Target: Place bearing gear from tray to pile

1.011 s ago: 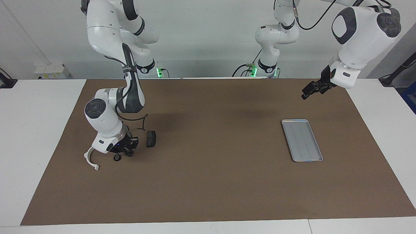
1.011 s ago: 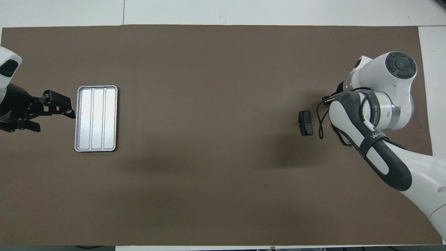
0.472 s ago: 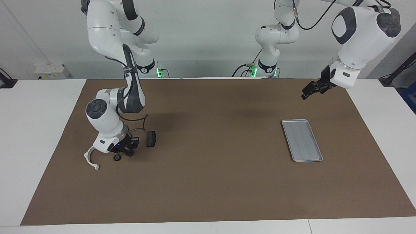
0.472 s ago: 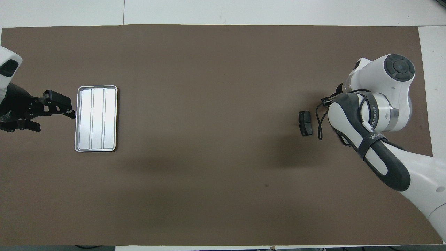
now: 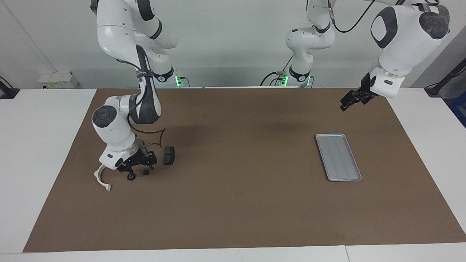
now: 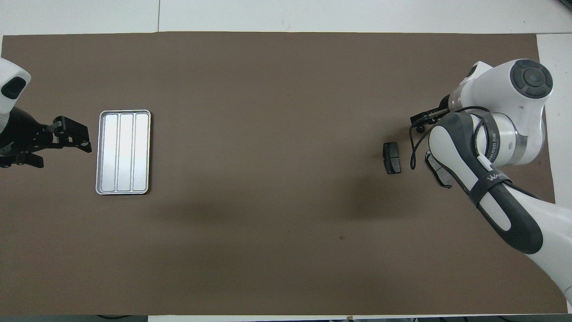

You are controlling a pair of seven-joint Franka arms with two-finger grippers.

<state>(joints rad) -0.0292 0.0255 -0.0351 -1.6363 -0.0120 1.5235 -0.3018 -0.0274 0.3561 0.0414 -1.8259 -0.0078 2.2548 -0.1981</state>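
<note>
right gripper: hanging low, fingers spread wide, holding nothing | bearing gear: lying on the mat just under its fingertips, between white bracket and brake pad | tray: lying bare | left gripper: waiting open above the mat

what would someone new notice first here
The right gripper bends low over the pile at its arm's end of the table, its jaws open above a small dark bearing gear between the white bracket and a brake pad. Toward the left arm's end lies the silver tray.
</note>
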